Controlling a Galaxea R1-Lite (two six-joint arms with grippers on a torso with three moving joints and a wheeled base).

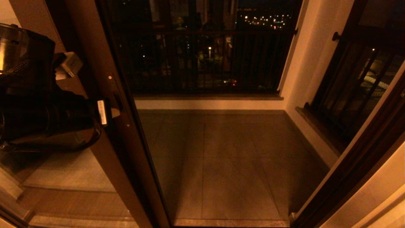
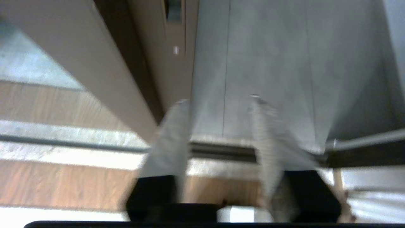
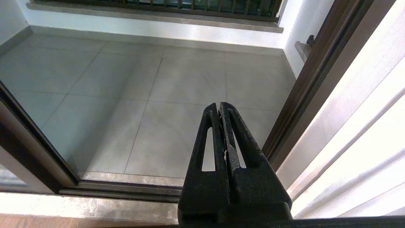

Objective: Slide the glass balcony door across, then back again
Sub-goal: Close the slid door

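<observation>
Standing open, glass balcony door beside left gripper.

Sliding glass balcony door: one — its dark brown stile stood at the left of the opening.
Handle on that stile: one.
Grippers: two — the left gripper with its two pale fingers parted beside the stile, the right gripper with both black fingers pressed together.
Railings: two — one railing across the far side of the balcony, a side railing on the right.
Floor track: one.
</observation>
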